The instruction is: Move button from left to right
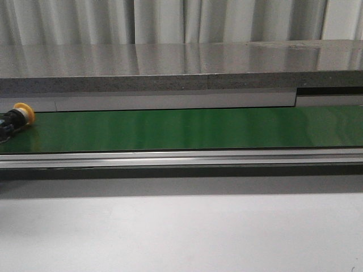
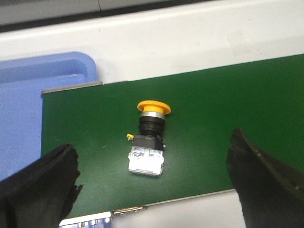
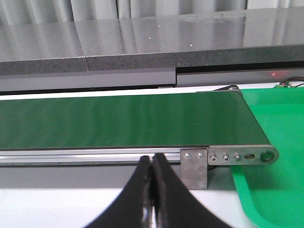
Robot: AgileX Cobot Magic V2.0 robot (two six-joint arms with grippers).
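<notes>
Nearest in the front view is the pale bench (image 1: 181,232), bare across the foreground. Beyond it runs the aluminium side rail (image 1: 181,157) of the conveyor, then the green belt (image 1: 193,129).

The button (image 1: 17,117) lies on its side at the far left end of the belt, yellow cap pointing toward the belt's far edge, black body and clear terminal block toward the near edge.

In the left wrist view, the left pincer (image 2: 154,183) is spread wide above the belt, one dark finger on each side of the button (image 2: 148,140), neither touching it. A blue tray (image 2: 33,109) sits just past the belt's left end.

In the right wrist view, the right pincer (image 3: 152,190) is pressed together, empty, in front of the rail near the belt's right end roller. A green tray (image 3: 278,156) lies beside that end.

Behind the belt stands a grey stone-textured ledge (image 1: 181,68), with curtains (image 1: 170,20) beyond.
</notes>
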